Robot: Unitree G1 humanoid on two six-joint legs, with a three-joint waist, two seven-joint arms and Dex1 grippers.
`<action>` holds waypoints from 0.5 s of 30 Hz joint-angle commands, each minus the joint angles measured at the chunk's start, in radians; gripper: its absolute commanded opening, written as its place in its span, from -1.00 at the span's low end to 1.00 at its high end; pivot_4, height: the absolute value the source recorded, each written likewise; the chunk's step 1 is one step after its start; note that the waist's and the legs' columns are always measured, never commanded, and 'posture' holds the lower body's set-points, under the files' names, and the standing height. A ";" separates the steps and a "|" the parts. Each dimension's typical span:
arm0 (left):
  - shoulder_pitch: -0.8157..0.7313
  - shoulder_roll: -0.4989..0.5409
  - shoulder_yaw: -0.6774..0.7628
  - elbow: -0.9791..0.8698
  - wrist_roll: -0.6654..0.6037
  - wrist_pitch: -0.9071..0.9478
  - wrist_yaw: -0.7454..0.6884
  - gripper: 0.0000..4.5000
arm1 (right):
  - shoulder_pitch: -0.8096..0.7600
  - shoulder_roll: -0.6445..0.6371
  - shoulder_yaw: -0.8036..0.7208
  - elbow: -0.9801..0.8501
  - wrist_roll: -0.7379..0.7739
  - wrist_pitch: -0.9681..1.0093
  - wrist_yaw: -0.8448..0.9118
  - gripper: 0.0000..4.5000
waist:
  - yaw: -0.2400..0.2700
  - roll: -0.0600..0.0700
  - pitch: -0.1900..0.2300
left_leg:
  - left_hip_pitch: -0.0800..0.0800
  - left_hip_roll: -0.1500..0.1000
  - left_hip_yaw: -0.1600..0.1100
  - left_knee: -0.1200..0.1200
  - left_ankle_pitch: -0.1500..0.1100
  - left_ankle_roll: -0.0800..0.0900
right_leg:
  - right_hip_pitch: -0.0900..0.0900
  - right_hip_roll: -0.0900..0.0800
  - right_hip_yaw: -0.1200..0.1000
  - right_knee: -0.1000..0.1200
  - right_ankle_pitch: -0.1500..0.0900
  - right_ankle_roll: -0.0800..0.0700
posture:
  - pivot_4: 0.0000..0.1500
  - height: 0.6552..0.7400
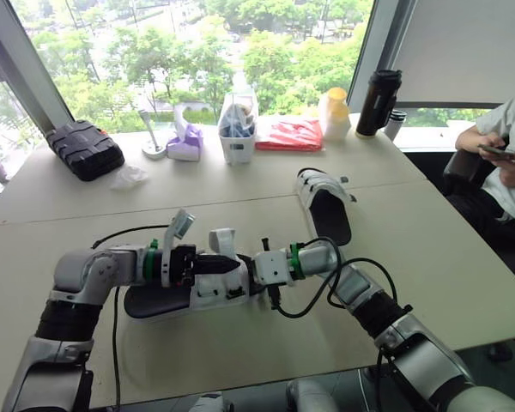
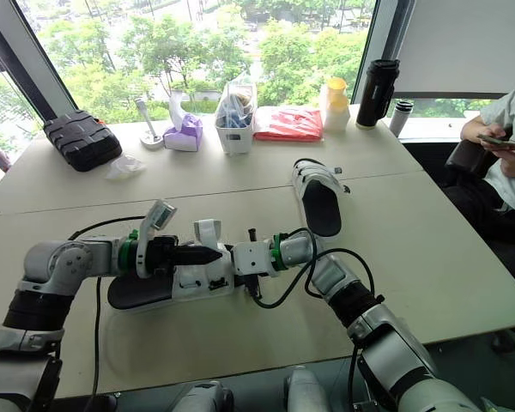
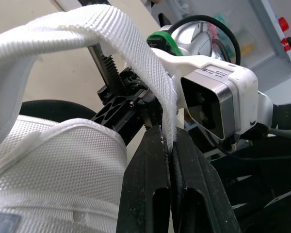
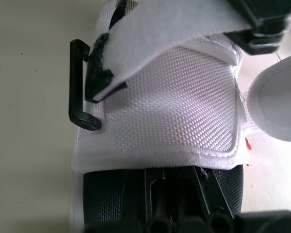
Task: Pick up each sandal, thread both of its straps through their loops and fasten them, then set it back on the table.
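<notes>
From the head views, both arms reach inward over the bench point(image 1: 240, 348), forearms nearly level and pointing at each other. The near sandal point(image 1: 208, 292) lies on the bench between them, black sole down and white upper facing up. The left hand point(image 1: 232, 264) points toward the robot's right over that upper. The right hand point(image 1: 256, 270) meets the sandal from the opposite end. The far sandal point(image 1: 324, 204) lies well apart, farther back on the bench.

In the left wrist view, the left hand point(image 3: 167, 138) has its two black fingers pressed together on the white strap point(image 3: 136, 48), which arches up and over the upper.

In the right wrist view, the strap point(image 4: 169, 34) crosses the woven upper beside the black loop point(image 4: 80, 82). The right hand is together.
</notes>
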 commanded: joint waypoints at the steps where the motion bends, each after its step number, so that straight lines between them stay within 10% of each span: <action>1: 0.004 0.009 -0.013 -0.016 0.007 -0.030 -0.019 -0.98 | 0.044 -0.007 0.061 0.055 -0.069 0.035 0.018 -1.00 | 0.000 0.000 0.000 | 0.000 0.000 0.000 0.000 0.000 0.000 | 0.000 0.000 0.000 0.000 0.000 0.000 | 1.00 1.00; 15: 0.037 0.011 -0.065 -0.017 0.071 -0.155 -0.039 -0.98 | 0.048 -0.011 0.059 0.044 -0.067 0.042 0.020 -1.00 | 0.000 0.000 0.000 | 0.000 0.000 0.000 0.000 0.000 0.000 | 0.000 0.000 0.000 0.000 0.000 0.000 | 1.00 1.00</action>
